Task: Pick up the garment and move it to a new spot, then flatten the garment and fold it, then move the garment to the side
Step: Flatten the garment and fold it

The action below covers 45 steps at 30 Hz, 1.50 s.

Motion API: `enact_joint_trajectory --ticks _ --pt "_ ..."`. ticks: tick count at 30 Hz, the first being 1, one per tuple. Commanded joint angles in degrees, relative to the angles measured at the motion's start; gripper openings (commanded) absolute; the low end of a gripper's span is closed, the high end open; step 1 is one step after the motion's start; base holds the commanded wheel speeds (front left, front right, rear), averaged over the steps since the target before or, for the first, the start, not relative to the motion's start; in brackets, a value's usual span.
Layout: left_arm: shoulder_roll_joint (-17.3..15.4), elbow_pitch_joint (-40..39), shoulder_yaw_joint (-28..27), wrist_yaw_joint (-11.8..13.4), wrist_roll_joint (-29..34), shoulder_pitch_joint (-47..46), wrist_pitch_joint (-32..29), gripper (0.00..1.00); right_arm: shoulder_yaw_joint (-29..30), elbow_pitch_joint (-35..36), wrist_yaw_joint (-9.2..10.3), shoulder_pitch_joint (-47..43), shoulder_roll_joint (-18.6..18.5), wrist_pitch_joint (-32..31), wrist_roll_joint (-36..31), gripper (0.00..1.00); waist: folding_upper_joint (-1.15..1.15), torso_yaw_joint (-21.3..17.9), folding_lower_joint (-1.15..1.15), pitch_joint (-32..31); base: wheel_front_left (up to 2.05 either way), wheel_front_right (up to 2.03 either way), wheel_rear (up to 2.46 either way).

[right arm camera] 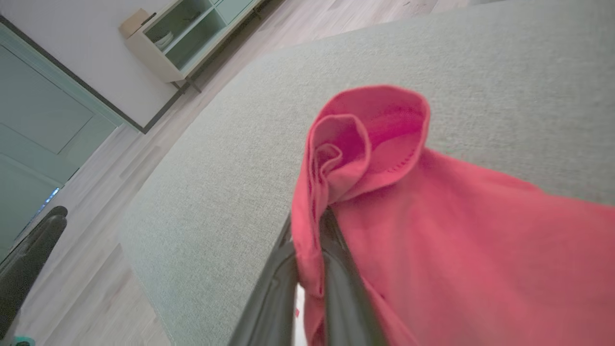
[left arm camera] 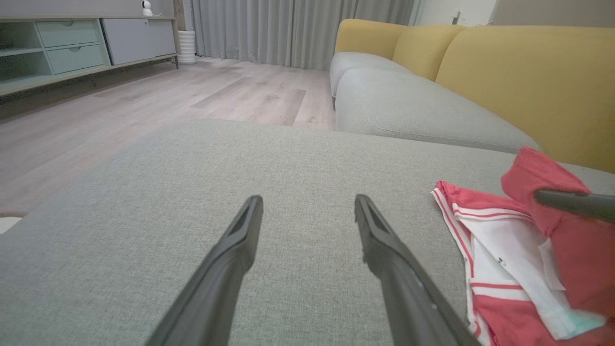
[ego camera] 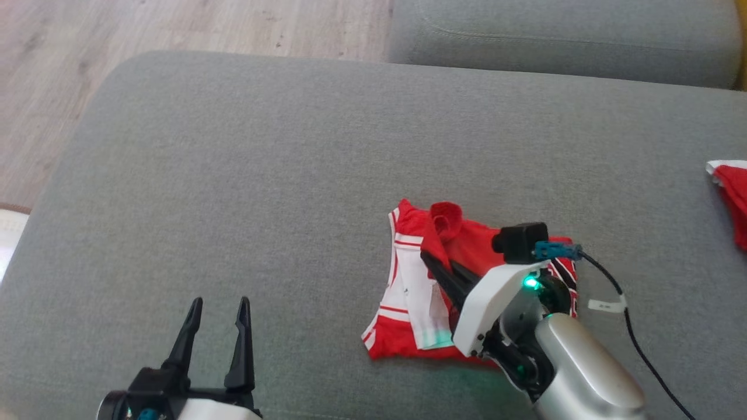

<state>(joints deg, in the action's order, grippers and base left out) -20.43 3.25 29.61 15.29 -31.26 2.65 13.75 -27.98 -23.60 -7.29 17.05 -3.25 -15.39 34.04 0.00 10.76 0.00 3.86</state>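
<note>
A red garment (ego camera: pixel 461 245) with white stripes lies partly folded on the grey sofa cushion (ego camera: pixel 262 175), right of centre in the head view. My right gripper (ego camera: pixel 435 262) is shut on a fold of it; in the right wrist view the red cloth (right arm camera: pixel 432 230) is pinched between the two dark fingers (right arm camera: pixel 336 269) and curls up above the tips. My left gripper (ego camera: pixel 219 303) stands open over bare cushion at the lower left, apart from the garment. The left wrist view has the garment (left arm camera: pixel 528 250) at its right, beyond the spread left gripper (left arm camera: pixel 307 202).
Another red and white cloth (ego camera: pixel 729 192) lies at the cushion's right edge. A second grey seat (ego camera: pixel 560 41) sits behind, with yellow backrests (left arm camera: pixel 523 81). Wooden floor (ego camera: pixel 175 29) lies beyond the cushion's far left edge. A black cable (ego camera: pixel 636 344) trails from my right wrist.
</note>
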Motion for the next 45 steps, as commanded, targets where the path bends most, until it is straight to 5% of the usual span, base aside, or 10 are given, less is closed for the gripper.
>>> enact_joint_trajectory --ticks 1,2,3,4,5,15,30,45 --pt "-0.1 -1.3 -2.0 -0.1 -0.2 -2.9 0.7 1.0 -1.5 1.2 -0.2 2.9 0.4 1.1 0.6 0.0 0.0 0.3 0.0 0.2 0.0 0.0 0.0" --pt "0.0 -1.2 -2.0 -0.1 -0.2 -3.0 0.7 1.0 -2.1 0.6 -0.2 3.2 0.4 1.4 1.3 0.0 0.0 0.3 0.0 0.2 0.0 0.0 0.0" --pt "0.1 -1.1 -2.0 -0.1 -0.2 -3.0 0.7 1.0 -2.9 0.4 -0.2 3.5 0.4 1.7 2.1 0.32 0.0 0.4 0.0 0.3 0.0 0.0 0.0" --pt "0.2 -1.0 -2.0 -0.1 -0.2 -3.0 0.8 1.0 -3.6 0.1 -0.2 3.8 0.4 2.0 3.1 0.47 0.0 0.3 0.0 0.3 0.0 0.0 0.0" --pt "0.3 -0.9 -2.0 -0.1 -0.2 -3.1 0.8 1.0 -4.3 -0.1 -0.2 4.2 0.4 2.5 4.0 1.0 0.0 0.2 0.0 0.3 0.0 0.0 0.0" --pt "1.6 0.0 -1.4 -0.7 0.2 -3.6 1.0 1.0 -6.7 -0.4 -0.2 8.0 0.4 7.8 4.9 1.0 0.0 -2.0 0.0 0.1 0.0 0.0 0.0" --pt "2.1 1.2 -1.4 -1.1 0.6 -4.9 1.1 1.0 12.8 6.0 -0.2 -0.7 0.4 15.9 -17.5 1.0 0.0 -5.6 0.0 -0.4 0.0 0.0 0.0" --pt "2.4 4.2 -2.4 -1.4 -1.0 -2.1 1.2 1.0 20.0 13.3 -0.2 -17.1 0.4 20.4 -21.1 1.0 0.0 -8.8 0.0 -4.6 0.0 0.0 0.0"
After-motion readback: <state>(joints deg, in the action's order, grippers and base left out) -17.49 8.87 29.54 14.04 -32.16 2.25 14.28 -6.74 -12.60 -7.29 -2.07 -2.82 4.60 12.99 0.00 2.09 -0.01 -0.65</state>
